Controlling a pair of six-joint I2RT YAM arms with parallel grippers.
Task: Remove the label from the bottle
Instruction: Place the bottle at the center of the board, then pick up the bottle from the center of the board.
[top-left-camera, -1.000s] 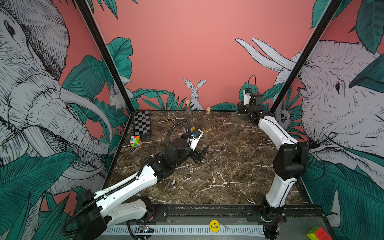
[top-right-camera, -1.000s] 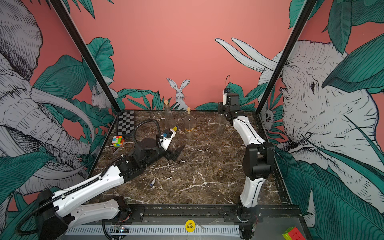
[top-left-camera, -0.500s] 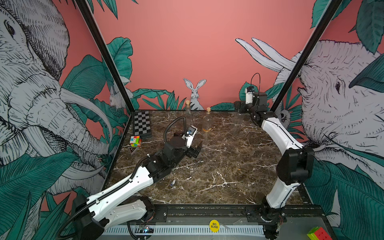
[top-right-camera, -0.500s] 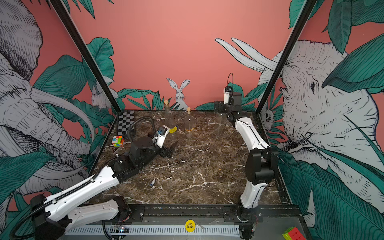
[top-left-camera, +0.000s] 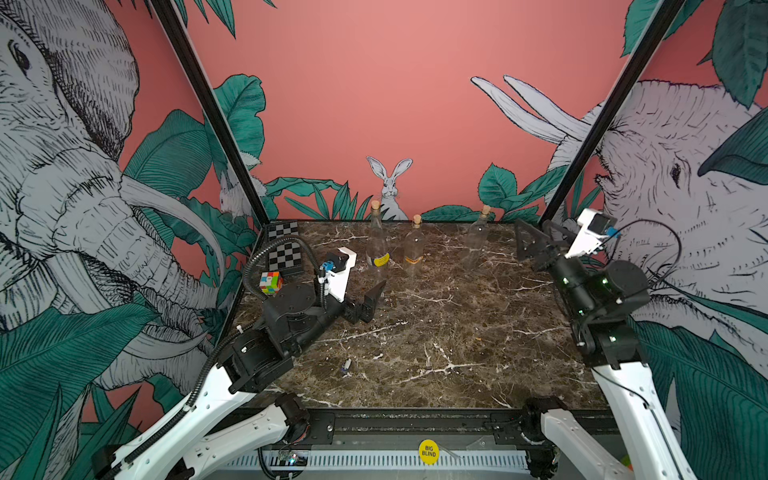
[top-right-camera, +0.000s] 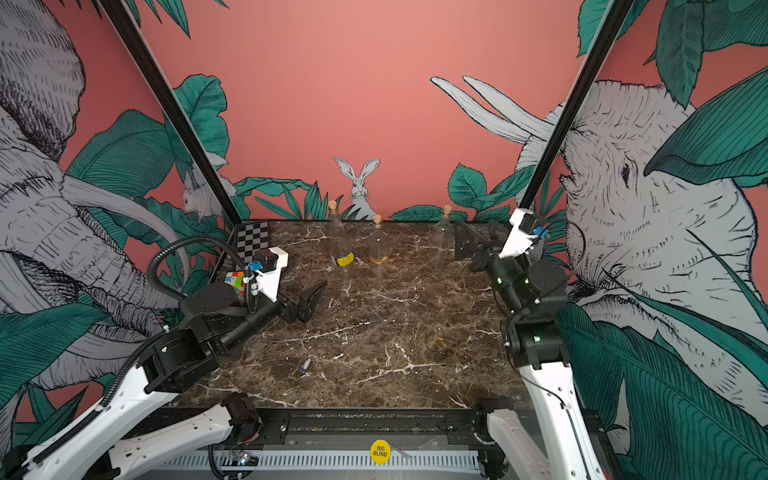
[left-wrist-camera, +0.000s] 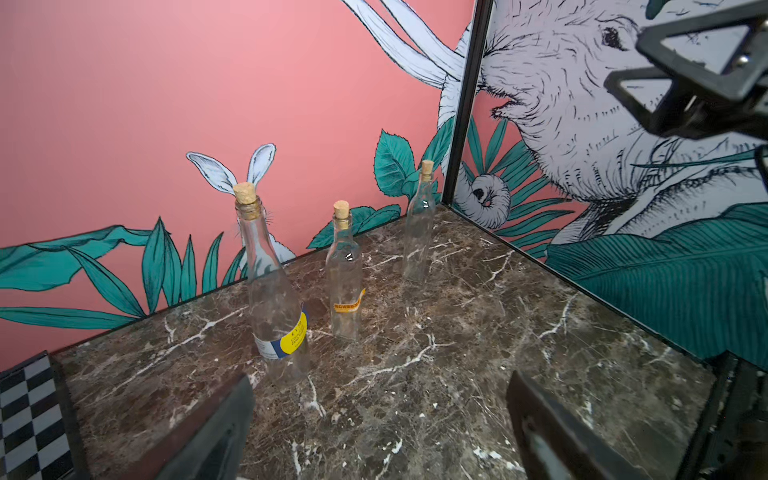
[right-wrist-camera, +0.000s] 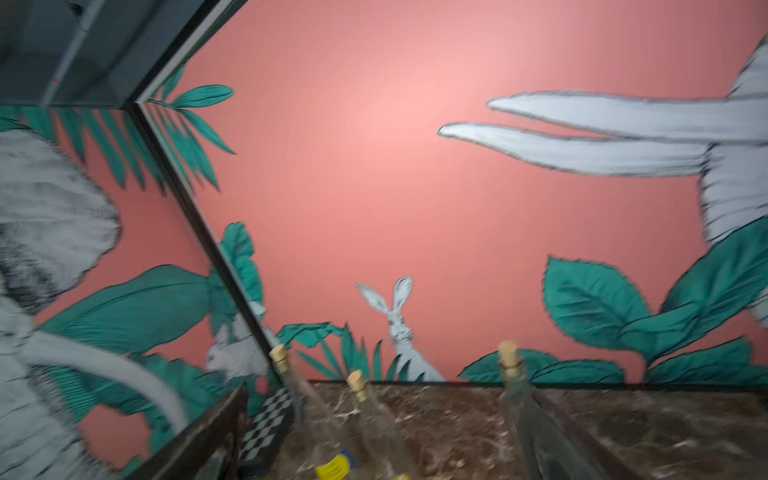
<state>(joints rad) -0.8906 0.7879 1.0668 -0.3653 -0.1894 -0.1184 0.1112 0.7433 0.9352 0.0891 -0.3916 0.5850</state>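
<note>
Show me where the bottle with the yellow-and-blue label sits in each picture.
Top view: bottle, leftmost of three, far end.
Top view: same place.
Left wrist: nearest of three bottles.
Right wrist: blurred, by the checkerboard.
Shared landmark: painted rabbit on the back wall.

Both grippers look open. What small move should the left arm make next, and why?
Probably ease the left gripper forward and down toward the clear corked glass bottle with the yellow-and-blue label: its open, empty jaws are still well back from that upright bottle and high over the table, label still on.
</note>
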